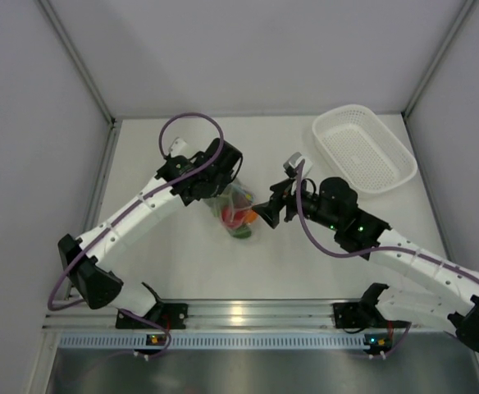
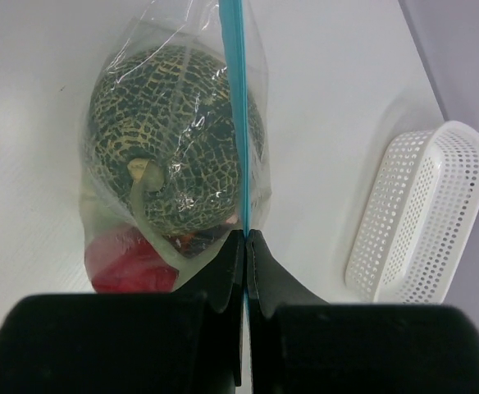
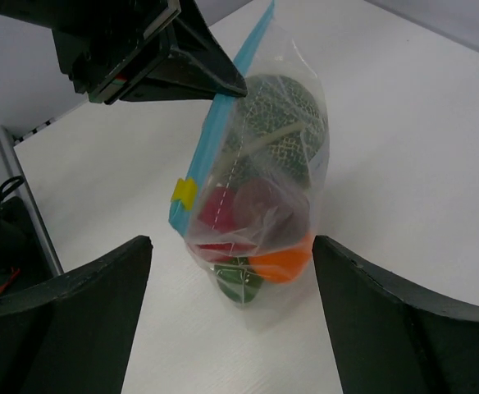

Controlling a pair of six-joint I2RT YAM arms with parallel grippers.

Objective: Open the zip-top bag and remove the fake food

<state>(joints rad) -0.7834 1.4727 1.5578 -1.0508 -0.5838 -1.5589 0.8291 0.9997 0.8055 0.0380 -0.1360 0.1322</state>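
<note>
Left tool [image 2: 245, 238] is closed, pinching the blue zip strip [image 2: 235, 107] of the bag [image 3: 256, 189]. Both fingers are pressed flat together with the strip between them. The grip sits partway along the strip, and the rest of the strip runs out on both sides of the fingers.

The bag stands upright under that grip, around the middle of the surface [image 1: 182, 254] between the two arms. Can't tell if its bottom touches the surface or hangs just above it. The zip looks sealed along the part in view. A small yellow tab [image 3: 183, 191] sits on the strip, lower down than the left tool's grip.

The toy food is all inside the bag. A netted grey-green melon [image 2: 174, 156] with a pale stem fills the upper part. Below it are a red piece [image 2: 129, 263], an orange ball [image 3: 280, 264] and a green leafy piece [image 3: 239, 283] at the very bottom.

Right tool [image 3: 231, 242] is open, jaws wide apart, pointing at the bag from the right side. In the wrist view the bag shows in the gap between its two fingers. No contact visible, and nothing is held.

The white perforated basket [image 1: 362, 149] sits at the far right of the surface, well apart from the bag.
</note>
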